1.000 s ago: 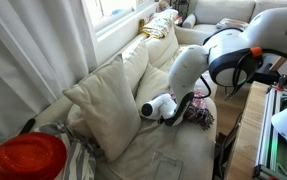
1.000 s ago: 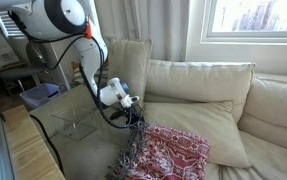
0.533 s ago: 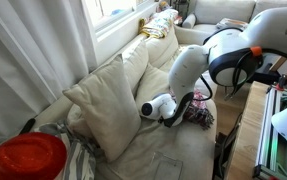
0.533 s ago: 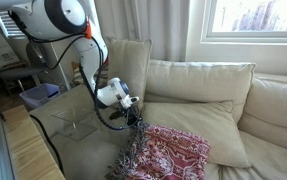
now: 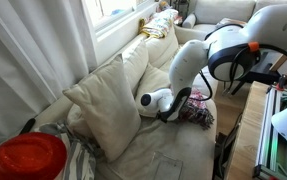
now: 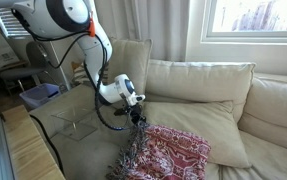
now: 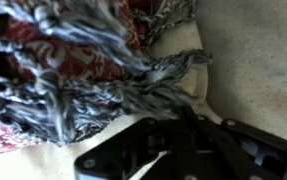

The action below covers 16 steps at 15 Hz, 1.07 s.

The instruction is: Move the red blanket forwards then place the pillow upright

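Jaws pressed together on the grey fringe of the red blanket (image 6: pixel 171 150), the Robotiq gripper (image 6: pixel 136 114) reaches low over the sofa (image 6: pixel 278 105) at the end of the white Franka arm (image 6: pixel 61 15). In the wrist view the gripper (image 7: pixel 188 128) shows as dark metal at the bottom edge, with loose tassels of the red blanket (image 7: pixel 63 65) running down into it.

The blanket is a small throw woven in red and pink with a pale white pattern, edged with long, tangled strands of grey and dark yarn. In both exterior views it lies crumpled on the sofa's seat, near the front edge. Its fringed corner is drawn up to the gripper (image 5: pixel 172 110), and the rest of the blanket (image 5: pixel 197 113) is bunched on the seat just beside it.

In an exterior view the pillow (image 6: pixel 219 122), plump and plain cream, lies flat on the sofa's seat against the back cushions, and the blanket's far edge rests on its front part. A shiny round red-orange object (image 5: pixel 23 158) sits past the end of the sofa, close to the camera.
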Each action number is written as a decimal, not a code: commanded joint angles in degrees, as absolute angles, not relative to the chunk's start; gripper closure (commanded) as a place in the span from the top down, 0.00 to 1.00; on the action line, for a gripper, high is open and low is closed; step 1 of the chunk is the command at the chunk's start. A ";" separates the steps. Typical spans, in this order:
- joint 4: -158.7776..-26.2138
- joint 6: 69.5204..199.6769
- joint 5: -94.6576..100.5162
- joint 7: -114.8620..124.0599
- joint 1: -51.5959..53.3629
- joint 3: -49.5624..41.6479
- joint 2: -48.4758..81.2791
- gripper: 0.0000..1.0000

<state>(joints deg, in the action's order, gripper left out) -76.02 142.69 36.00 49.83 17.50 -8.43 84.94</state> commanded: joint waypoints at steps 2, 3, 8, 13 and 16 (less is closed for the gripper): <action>-74.65 148.20 33.01 48.75 12.84 -8.56 83.47 0.01; -75.72 149.41 32.95 48.96 12.28 -8.42 82.45 0.01; -87.64 155.23 33.56 56.70 12.27 -11.72 72.21 0.01; -101.90 162.31 25.95 63.93 15.19 -17.14 61.06 0.01; -107.79 168.94 20.70 65.06 19.10 -22.56 56.99 0.01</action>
<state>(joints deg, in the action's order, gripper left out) -100.07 163.24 24.93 63.06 14.78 -15.90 63.09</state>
